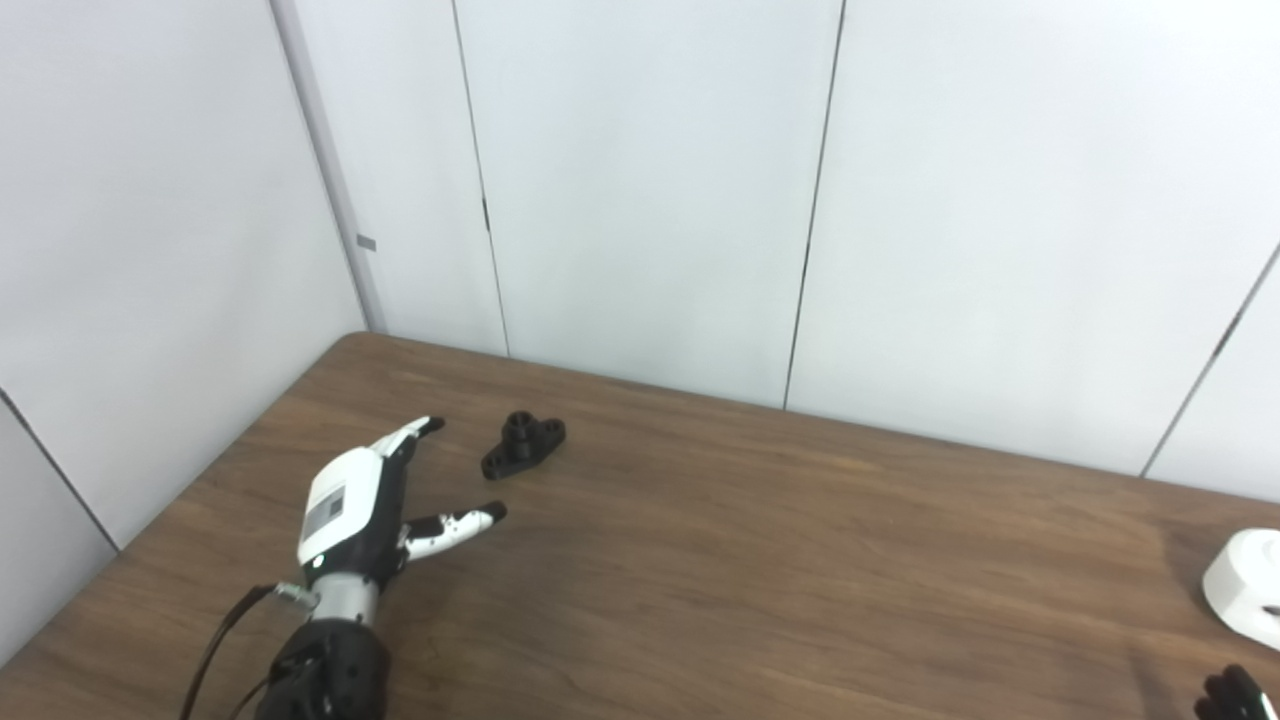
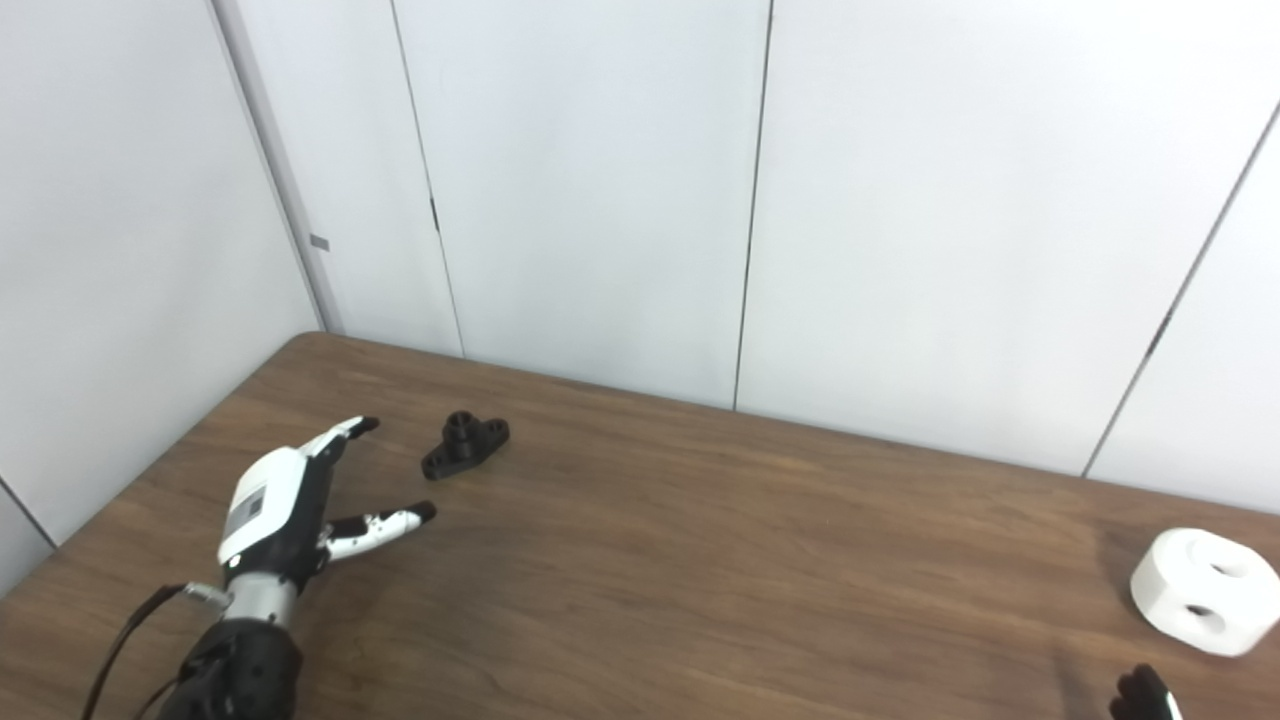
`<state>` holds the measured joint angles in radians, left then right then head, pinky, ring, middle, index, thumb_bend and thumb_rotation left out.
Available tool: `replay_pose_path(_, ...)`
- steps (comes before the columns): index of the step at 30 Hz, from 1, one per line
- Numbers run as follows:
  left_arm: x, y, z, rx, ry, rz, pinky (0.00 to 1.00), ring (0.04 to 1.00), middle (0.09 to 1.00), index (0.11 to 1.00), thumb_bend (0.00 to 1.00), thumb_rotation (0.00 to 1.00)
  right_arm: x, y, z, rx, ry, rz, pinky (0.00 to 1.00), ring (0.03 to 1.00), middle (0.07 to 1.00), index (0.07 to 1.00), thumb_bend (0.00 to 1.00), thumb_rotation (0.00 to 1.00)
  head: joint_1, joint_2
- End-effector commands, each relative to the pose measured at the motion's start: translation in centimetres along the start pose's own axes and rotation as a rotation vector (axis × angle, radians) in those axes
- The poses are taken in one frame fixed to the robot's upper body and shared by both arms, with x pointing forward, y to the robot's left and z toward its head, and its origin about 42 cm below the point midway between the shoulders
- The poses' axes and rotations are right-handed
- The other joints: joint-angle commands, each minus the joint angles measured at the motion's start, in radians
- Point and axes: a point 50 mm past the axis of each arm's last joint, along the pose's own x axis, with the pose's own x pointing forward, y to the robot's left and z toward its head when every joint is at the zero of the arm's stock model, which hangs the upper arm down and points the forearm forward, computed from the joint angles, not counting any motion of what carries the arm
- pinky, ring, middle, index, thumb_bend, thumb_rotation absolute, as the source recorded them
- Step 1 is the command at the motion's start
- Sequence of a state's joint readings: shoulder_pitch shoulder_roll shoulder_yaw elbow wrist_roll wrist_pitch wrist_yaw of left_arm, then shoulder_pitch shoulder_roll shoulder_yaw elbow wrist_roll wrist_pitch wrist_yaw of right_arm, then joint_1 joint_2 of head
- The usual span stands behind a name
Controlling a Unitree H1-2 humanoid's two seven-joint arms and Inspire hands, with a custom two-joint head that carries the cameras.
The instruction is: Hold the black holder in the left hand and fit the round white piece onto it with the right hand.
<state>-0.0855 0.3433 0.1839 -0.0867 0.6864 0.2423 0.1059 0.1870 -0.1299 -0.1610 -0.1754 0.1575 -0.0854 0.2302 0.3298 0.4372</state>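
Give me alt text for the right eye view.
The open left hand reaches toward the black holder lying just beyond its fingertips on the brown table. The round white piece sits far right, only the right hand's fingertips showing.

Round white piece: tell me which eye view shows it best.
The right eye view. There the round white piece sits whole on the table, its holes visible. The left eye view cuts it off at the picture's right edge, showing only part of it.
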Motion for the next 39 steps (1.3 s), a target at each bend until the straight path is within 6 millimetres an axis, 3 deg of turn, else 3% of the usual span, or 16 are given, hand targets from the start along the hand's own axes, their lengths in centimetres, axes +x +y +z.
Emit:
replay_pose_path(1, 1.8, 1.7, 0.9, 0.019, -0.047, 0.071, 0.80, 0.897, 0.875, 0.858, 0.84, 0.43, -2.0, 0.3, -1.5, 0.025, 0.063, 0.010, 1.00, 1.000, 1.000, 1.000, 0.67, 1.00, -0.001, 0.002)
replay_pose_path(10, 5.6, 1.1, 2.0, 0.025, -0.026, 0.039, 0.77, 0.887, 0.868, 0.838, 0.86, 0.41, -2.0, 0.7, -1.1, 0.026, 0.060, 0.009, 1.00, 1.000, 1.000, 1.000, 0.69, 1.00, -0.013, 0.009)
replay_pose_path(24, 9.7, -1.2, 2.2, 0.001, 0.005, -0.041, 0.83, 0.881, 0.851, 0.777, 0.86, 0.36, -2.3, 1.1, -0.6, 0.023, 0.060, 0.000, 1.00, 1.000, 1.000, 1.000, 0.67, 1.00, -0.026, 0.019)
replay_pose_path(30, 11.1, -1.9, 1.8, 0.051, 0.021, -0.080, 0.88, 0.878, 0.848, 0.754, 0.84, 0.35, -2.4, 1.2, -0.5, 0.025, 0.060, -0.006, 1.00, 1.000, 1.000, 1.000, 0.68, 1.00, -0.033, 0.023)
replay_pose_path(39, 12.2, -2.6, 1.3, 0.088, 0.037, -0.118, 0.88, 0.885, 0.864, 0.739, 0.84, 0.35, -2.6, 1.4, -0.3, 0.023, 0.063, -0.009, 1.00, 1.000, 1.000, 1.000, 0.68, 1.00, -0.043, 0.032)
